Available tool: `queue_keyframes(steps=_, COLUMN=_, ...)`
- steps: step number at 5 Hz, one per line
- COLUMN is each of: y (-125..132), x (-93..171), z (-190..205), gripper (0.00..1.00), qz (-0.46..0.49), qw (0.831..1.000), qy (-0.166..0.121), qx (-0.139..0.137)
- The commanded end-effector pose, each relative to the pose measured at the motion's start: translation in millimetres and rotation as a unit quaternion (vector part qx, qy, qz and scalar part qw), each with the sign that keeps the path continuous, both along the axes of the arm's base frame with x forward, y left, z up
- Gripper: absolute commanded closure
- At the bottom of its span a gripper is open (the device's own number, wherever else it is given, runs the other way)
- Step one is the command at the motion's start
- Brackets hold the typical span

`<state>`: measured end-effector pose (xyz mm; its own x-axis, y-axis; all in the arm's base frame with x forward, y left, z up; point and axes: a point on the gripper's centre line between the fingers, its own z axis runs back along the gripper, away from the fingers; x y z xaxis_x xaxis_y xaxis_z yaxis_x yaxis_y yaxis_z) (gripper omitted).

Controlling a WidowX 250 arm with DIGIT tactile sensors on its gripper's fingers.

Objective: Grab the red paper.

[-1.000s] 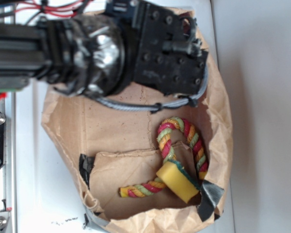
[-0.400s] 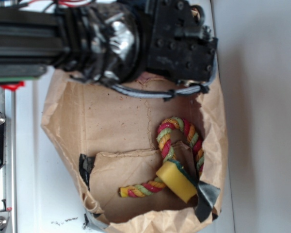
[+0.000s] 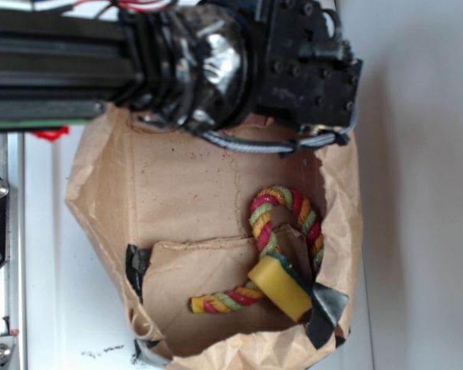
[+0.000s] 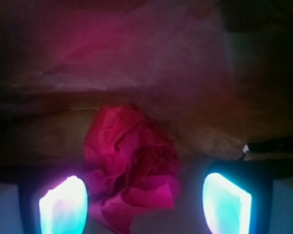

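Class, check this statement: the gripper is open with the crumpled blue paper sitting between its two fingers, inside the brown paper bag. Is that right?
One detail is wrong: the paper is red, not blue. The wrist view shows the crumpled red paper between the two glowing fingers of the open gripper, with the brown paper bag around it. The rest of the statement stands.

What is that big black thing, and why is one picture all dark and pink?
The black thing is a robot arm, seen from a camera above. It reaches into a brown paper bag on a table. In the bag lie a striped rope toy and a yellow sponge. The dark picture comes from a small camera on the arm's wrist, looking out between its jaws. The two glowing shapes are its fingertips. Between them sits the red paper, crumpled up. The jaws are open, with nothing held yet.
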<state>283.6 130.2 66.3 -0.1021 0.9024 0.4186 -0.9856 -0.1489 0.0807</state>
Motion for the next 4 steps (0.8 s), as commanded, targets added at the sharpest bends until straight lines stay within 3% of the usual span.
queue_keyframes(steps=1, y=17, x=13, z=4, gripper=0.0, qz=0.037, qw=0.999, qy=-0.015, qx=0.012)
queue_keyframes(steps=2, y=14, x=18, z=-8, gripper=0.0, qz=0.024, qw=1.0, qy=0.004, qx=0.016)
queue_keyframes(steps=3, y=13, x=16, z=-10, gripper=0.0, qz=0.017, qw=1.0, qy=0.004, qx=0.016)
queue_keyframes(steps=4, y=13, x=13, z=-9, gripper=1.0, qz=0.02, qw=1.0, qy=-0.006, qx=0.015)
